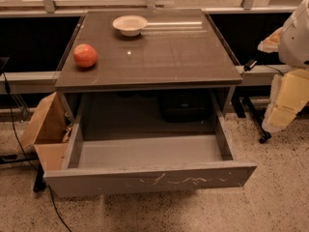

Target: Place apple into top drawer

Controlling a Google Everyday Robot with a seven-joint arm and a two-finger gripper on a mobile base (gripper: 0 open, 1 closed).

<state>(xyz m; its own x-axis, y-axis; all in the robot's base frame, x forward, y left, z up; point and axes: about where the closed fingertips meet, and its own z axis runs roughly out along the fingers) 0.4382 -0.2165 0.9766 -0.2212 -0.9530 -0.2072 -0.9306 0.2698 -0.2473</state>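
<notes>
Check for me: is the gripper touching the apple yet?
Apart. The camera view shows the apple sitting alone on the left side of the table, with the whole tabletop width between it and the gripper at the right edge.

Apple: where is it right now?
In the camera view the apple sits on the left side of the tabletop, front-left of the bowl; the gripper is at the right edge.

A shallow cream bowl point(130, 25) sits on the far part of the grey surface point(178, 57), left of its middle. At the left, a tan cardboard box point(46, 124) stands open on the speckled floor point(270, 197). A dark case point(186, 105) sits far back beneath the surface.
</notes>
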